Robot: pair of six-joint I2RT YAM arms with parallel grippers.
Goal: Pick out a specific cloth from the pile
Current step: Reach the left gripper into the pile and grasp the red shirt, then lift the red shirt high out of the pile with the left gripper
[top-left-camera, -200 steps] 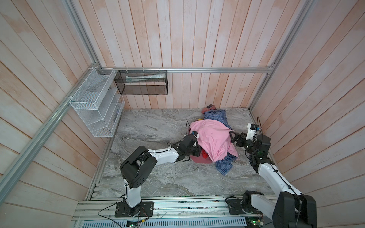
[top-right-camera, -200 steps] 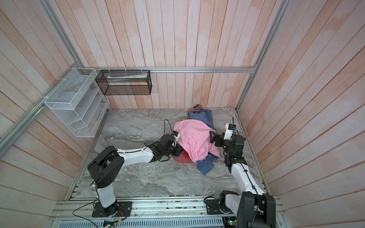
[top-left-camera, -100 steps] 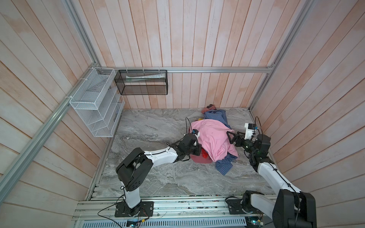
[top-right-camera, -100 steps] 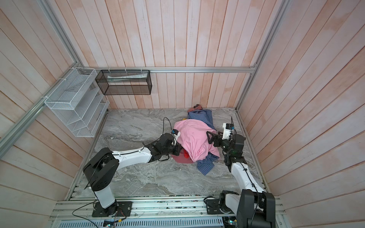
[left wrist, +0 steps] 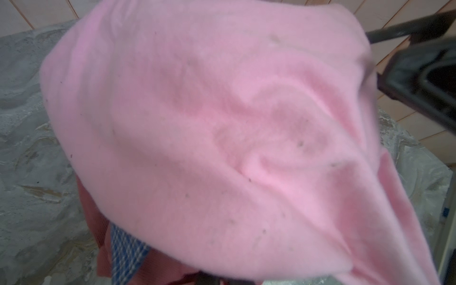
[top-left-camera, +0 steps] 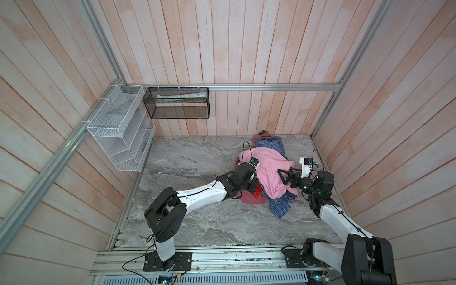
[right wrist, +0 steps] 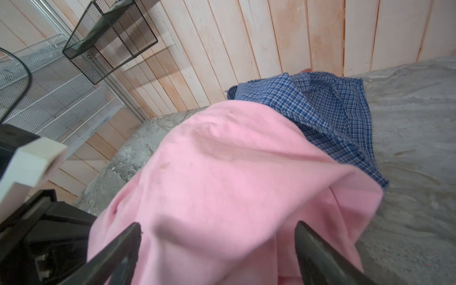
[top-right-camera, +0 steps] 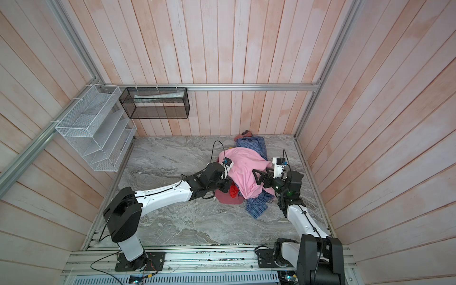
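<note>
The pile (top-left-camera: 269, 172) lies at the right of the marble table, topped by a large light pink cloth (right wrist: 234, 172) over blue checked shirts (top-left-camera: 270, 145) and a maroon cloth (top-left-camera: 250, 198). A small bright red-orange cloth (top-left-camera: 258, 192) (top-right-camera: 233, 192) pokes out at the pile's near-left edge, under the pink hem. My left gripper (top-left-camera: 254, 190) (top-right-camera: 228, 188) is shut right at that red fabric. In the left wrist view pink cloth hides almost all of it. My right gripper (top-left-camera: 283, 176) (right wrist: 218, 234) hangs open over the pink cloth, its fingers (right wrist: 133, 237) spread wide.
A white wire rack (top-left-camera: 121, 128) and a black mesh basket (top-left-camera: 176, 103) hang on the back-left walls. Wooden walls close in the table (top-left-camera: 187, 167) on three sides. Another blue checked piece (top-left-camera: 280, 207) trails toward the front.
My left gripper has closed at the red cloth under the pink hem. The right gripper has moved a little leftward over the pink cloth, still open.
</note>
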